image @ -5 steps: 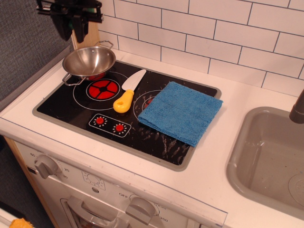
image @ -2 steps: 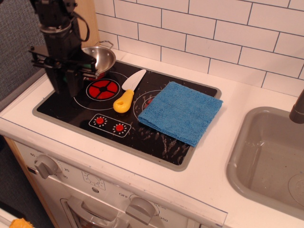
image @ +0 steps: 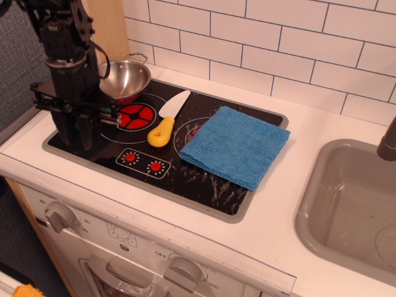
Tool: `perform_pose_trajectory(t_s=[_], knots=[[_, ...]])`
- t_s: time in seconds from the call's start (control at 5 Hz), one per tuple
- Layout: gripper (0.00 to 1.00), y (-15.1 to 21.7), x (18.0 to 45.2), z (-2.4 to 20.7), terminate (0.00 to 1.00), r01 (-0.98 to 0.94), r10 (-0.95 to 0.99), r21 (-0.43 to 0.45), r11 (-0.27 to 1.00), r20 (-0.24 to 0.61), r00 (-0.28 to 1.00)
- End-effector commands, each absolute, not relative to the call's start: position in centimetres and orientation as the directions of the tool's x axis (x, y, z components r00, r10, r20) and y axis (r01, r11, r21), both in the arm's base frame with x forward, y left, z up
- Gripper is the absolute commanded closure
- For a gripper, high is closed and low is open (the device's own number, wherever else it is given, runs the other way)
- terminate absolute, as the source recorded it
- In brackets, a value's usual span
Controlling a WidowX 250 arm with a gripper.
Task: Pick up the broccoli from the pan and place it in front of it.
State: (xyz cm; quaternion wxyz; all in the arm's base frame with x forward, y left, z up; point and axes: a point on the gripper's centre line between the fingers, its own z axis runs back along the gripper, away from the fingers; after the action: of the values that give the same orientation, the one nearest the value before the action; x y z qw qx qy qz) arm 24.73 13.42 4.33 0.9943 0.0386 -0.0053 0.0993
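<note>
The shiny steel pan with a red base sits at the stove's back left corner, and its bowl looks empty. My gripper hangs upright in front of the pan, low over the front left of the black stovetop, fingertips near the glass. A little dark green shows between the fingers, which I take for the broccoli. Most of it is hidden by the black fingers. The jaws appear closed around it.
A yellow-handled toy knife lies right of the red burner. A folded blue cloth covers the stove's right half. A grey sink is at far right. A tiled wall runs behind, and oven knobs sit below the counter edge.
The gripper came down from above the pan to the front left of the stove, then moved a little lower and further left. The pan, knife and cloth stayed put.
</note>
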Motion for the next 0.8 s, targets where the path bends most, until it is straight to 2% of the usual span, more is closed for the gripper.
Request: perform_pose_trajectory(t_s=[0.0,0.2,0.6], knots=[[0.00,13.8,24.5,4.8,0.00,-0.194,0.192,0.084,0.977,0.035,0.981],[0.00,13.3,24.6,5.1,0.00,-0.178,0.174,0.080,0.981,0.047,0.984],[0.00,11.2,24.5,8.7,0.00,-0.088,0.076,0.077,0.993,0.141,0.987]])
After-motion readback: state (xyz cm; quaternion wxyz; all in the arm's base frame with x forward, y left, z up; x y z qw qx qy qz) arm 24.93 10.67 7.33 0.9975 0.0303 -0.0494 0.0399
